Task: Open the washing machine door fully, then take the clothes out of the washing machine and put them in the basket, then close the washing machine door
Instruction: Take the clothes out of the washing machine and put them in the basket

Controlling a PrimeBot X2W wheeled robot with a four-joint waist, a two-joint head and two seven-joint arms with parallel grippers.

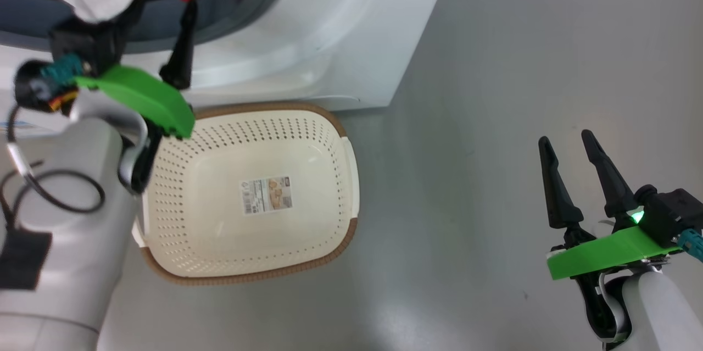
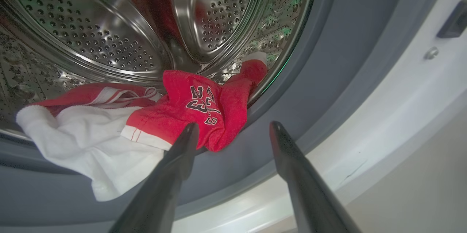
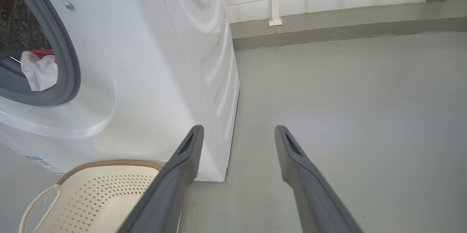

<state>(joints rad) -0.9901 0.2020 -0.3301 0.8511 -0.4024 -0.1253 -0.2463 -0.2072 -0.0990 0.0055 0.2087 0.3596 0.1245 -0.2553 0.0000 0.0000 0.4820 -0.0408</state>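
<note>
Currently the washing machine (image 1: 340, 38) stands with its drum (image 2: 91, 25) open to reach. The basket (image 1: 263, 106), empty, sits on the floor (image 1: 483, 93) just in front of the machine, below the opening. The clothes (image 2: 189, 109), red and white, lie at the drum's front lip, and a white piece hangs over the gasket (image 2: 310, 98).

Left end effector (image 2: 233, 125): jaws wide, empty, just before the red hem. Right end effector (image 1: 565, 137): wide, empty, well clear of the machine's side.

Recommendation: straddle the bunched red fold, keep clear of the gasket, close firmly, then draw outward and down.
</note>
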